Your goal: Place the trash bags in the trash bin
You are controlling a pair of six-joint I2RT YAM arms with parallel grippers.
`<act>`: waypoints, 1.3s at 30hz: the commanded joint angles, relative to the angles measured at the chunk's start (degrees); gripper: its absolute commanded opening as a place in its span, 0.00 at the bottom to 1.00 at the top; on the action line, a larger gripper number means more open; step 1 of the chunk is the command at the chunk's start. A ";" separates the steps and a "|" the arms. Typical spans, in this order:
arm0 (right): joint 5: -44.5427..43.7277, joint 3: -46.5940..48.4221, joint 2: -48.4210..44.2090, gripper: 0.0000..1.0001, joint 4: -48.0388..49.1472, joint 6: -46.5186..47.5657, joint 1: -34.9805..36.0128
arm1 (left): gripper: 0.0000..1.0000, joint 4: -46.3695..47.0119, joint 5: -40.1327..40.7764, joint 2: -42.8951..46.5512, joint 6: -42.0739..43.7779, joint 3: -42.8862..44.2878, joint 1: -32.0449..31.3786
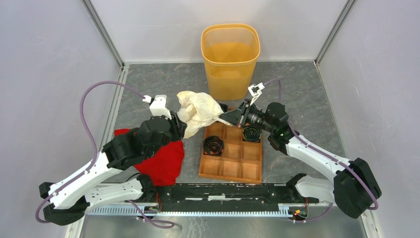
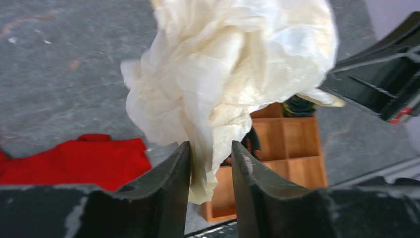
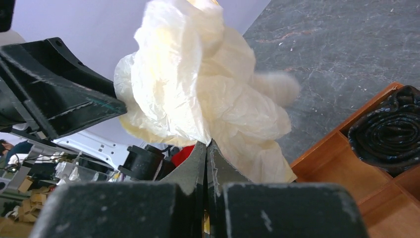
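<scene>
Near left: red cloth (image 1: 161,161) spread on table. Right of it: compartment tray (image 1: 250,171), 3 black rolls (image 1: 214,145) seated inside. Above tray's far-left corner: trash bag (image 1: 198,111) held aloft, crumpled. Right gripper (image 3: 206,146) clamped tight on film. Left gripper (image 2: 211,148) jaws parted, film hanging between. Far centre: trash bin (image 1: 230,69), upright.

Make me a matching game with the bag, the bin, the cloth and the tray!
Things:
1. bag
2. bin
3. cloth
4. tray

Clues:
A. red
B. split into square boxes
C. crumpled, held up in the air
D. tall, standing at the back

Pairs: 1-C, 2-D, 3-A, 4-B
</scene>
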State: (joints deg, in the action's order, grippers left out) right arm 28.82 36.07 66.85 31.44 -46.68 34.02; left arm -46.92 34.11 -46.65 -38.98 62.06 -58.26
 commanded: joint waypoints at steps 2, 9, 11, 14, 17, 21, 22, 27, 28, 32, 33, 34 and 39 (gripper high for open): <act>-0.20 0.84 -0.30 0.01 -0.53 4.79 0.22 | 0.63 2.59 -5.09 0.52 -4.52 1.02 -0.01; 11.58 -1.97 0.65 0.01 -2.50 16.26 0.21 | 0.97 0.24 -5.78 1.53 -3.57 2.31 0.08; 14.63 -3.24 0.12 0.01 -4.02 20.84 0.13 | 0.97 -1.89 -4.63 -0.09 -1.91 4.22 0.70; 15.51 -5.77 -2.04 0.01 -6.44 25.16 0.07 | 0.98 -3.88 -5.03 -2.88 1.56 6.25 5.96; 15.34 -8.08 -4.30 0.00 -7.03 26.46 -0.18 | 0.98 0.68 -17.84 -3.35 7.39 4.69 18.55; 13.06 -9.67 -5.99 0.00 -4.98 23.92 -0.85 | 0.97 6.85 -36.21 -4.03 8.96 -0.13 31.36; 12.87 -9.92 -6.12 0.00 -3.91 23.04 -0.83 | 0.96 9.25 -41.20 -3.45 8.70 -2.18 32.33; 12.32 -9.41 -4.60 0.00 -2.09 20.80 -1.61 | 0.95 16.94 -49.34 2.42 5.69 -10.73 34.04; 12.52 -9.21 -4.18 0.00 -1.86 20.35 -1.88 | 0.95 17.33 -49.06 4.28 5.29 -12.27 34.07; 13.81 -8.58 -2.98 0.00 -0.46 18.83 -2.65 | 0.96 20.20 -50.10 7.27 2.31 -17.23 34.04; 14.21 -8.36 -2.74 0.00 -0.57 18.83 -2.82 | 0.94 20.13 -49.24 6.90 1.57 -18.07 34.08; 14.60 -8.18 -2.65 0.00 -0.72 18.84 -3.00 | 0.92 19.63 -48.03 6.11 1.32 -18.53 34.07; 15.18 -8.04 -3.20 0.00 -2.95 20.11 -3.41 | 0.65 21.46 -48.02 1.65 1.47 -18.97 34.03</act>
State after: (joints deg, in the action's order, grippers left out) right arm 42.70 26.41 64.14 27.27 -27.18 31.03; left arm -30.26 -12.29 -42.00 -35.62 43.68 -24.47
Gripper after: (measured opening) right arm 0.011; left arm 0.723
